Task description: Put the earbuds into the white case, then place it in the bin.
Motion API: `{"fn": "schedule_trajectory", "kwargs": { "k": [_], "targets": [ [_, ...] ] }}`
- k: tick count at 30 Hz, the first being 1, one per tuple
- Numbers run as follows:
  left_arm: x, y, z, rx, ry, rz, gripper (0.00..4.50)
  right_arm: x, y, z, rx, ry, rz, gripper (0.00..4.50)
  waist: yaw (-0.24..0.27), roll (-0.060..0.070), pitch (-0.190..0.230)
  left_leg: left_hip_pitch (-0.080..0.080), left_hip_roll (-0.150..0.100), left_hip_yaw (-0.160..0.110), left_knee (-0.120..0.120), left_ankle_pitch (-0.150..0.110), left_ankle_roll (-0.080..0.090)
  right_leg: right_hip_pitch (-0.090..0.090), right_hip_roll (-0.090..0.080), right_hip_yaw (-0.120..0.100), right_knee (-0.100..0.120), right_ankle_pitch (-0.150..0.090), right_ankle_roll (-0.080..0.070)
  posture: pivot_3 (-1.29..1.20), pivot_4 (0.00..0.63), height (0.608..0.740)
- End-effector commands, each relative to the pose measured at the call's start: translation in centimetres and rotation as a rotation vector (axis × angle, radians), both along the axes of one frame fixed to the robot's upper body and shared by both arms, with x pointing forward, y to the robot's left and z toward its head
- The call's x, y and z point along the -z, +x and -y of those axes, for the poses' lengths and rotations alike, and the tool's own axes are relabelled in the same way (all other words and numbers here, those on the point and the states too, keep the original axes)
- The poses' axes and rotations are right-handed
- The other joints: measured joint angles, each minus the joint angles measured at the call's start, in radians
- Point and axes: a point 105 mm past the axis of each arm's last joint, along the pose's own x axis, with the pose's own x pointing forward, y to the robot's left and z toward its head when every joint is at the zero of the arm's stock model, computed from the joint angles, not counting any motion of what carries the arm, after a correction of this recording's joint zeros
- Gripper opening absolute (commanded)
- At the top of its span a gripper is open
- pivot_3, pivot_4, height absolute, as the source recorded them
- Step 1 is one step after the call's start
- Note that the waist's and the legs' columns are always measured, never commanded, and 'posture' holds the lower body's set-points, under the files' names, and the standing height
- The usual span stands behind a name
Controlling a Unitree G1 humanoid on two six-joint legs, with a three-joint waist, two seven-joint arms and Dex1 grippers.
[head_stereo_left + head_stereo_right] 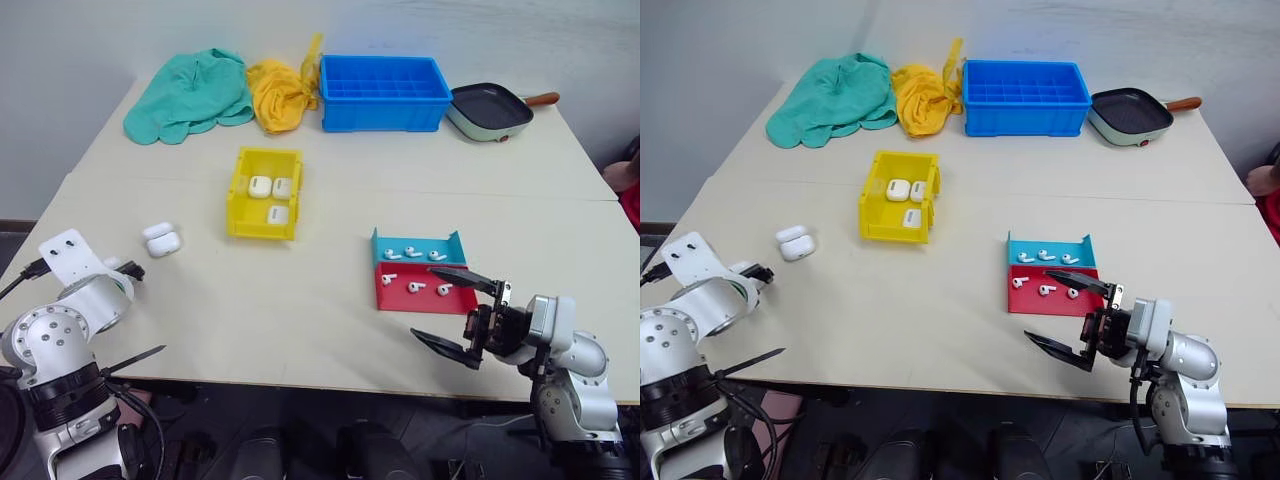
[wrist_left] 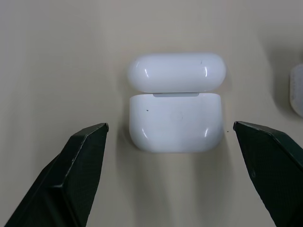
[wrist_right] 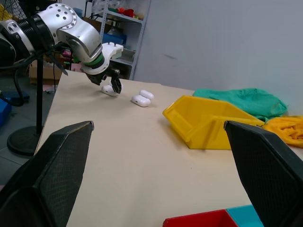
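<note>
White case (image 2: pixel 175 101): lies with its lid swung back flat on the beige surface (image 1: pixel 300 300), near the left edge, well apart from the bin.
Left gripper (image 2: pixel 170 137): hangs over the open case, jaws spread wide, one black finger on either side of the case and clear of it.
Right gripper (image 1: pixel 460 310): hovers at the front edge of the surface, just in front of the red tray, jaws wide apart and holding nothing.
Earbuds (image 1: pixel 416 287): three lie in the red tray (image 1: pixel 395 297), three more in the teal tray (image 1: pixel 384 245) that touches it on the far side; both trays sit right of centre, near the front edge.
Bin (image 1: pixel 243 192): yellow, near the middle of the surface, holding three closed white cases (image 1: pixel 271 196).
Far edge: a green cloth (image 1: pixel 190 95) at the left corner, then a yellow cloth (image 1: pixel 280 95), a blue compartmented crate (image 1: pixel 384 93) and a square grill pan (image 1: pixel 490 110) with a wooden handle.
</note>
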Motion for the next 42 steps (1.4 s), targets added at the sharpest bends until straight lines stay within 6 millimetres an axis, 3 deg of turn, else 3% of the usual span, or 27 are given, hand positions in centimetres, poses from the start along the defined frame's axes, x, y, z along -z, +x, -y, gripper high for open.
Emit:
{"fn": "schedule_trajectory", "kwargs": {
  "k": [1, 30, 34, 38, 42],
  "targets": [
    [-0.8, 0.1, -0.6, -0.009, 0.004, 0.033, 4.46, -0.8, -0.4, -0.1, -0.003, 0.006, 0.048, 4.5, 0.0, 0.0, 0.0, 0.0, 0.0, 0.0, 0.0, 0.0, 0.0, 0.0, 0.0, 0.0, 0.0, 0.0, 0.0, 0.0, 0.15, 0.74],
    [0.0, 1.0, -0.9, 0.073, 0.029, -0.01, 4.46, 0.1, -0.7, 0.0, 0.038, 0.017, 0.051, 4.5, 0.001, 0.0, 0.0, 0.001, 0.0, -0.001, -0.001, 0.0, -0.002, -0.001, 0.0, -0.001, 0.005, 0.0, 0.0, 0.0, 0.15, 0.74],
    [0.0, 0.4, -1.3, 0.088, 0.046, -0.001, 4.46, 0.2, -0.8, 0.1, 0.047, 0.014, 0.051, 4.5, -0.002, 0.0, 0.0, 0.002, 0.0, -0.001, -0.001, 0.001, -0.002, -0.001, 0.0, -0.001, 0.005, 0.0, 0.0, 0.0, 0.15, 0.74],
    [0.5, -1.6, -2.5, 0.079, 0.067, -0.004, 4.46, 0.2, -0.8, 0.3, 0.066, 0.011, 0.052, 4.5, -0.006, 0.0, 0.0, 0.002, 0.0, 0.0, -0.002, 0.0, -0.003, -0.002, 0.0, -0.001, 0.005, 0.0, 0.0, 0.0, 0.15, 0.74],
    [0.6, -1.8, -1.8, 0.085, 0.04, 0.068, 3.26, 0.3, -0.8, 0.4, 0.069, 0.007, 0.045, 4.5, -0.003, 0.0, 0.0, 0.002, 0.001, -0.001, -0.003, 0.0, -0.003, -0.003, 0.0, -0.001, 0.006, 0.0, 0.0, 0.0, 0.15, 0.74]
  ]
}}
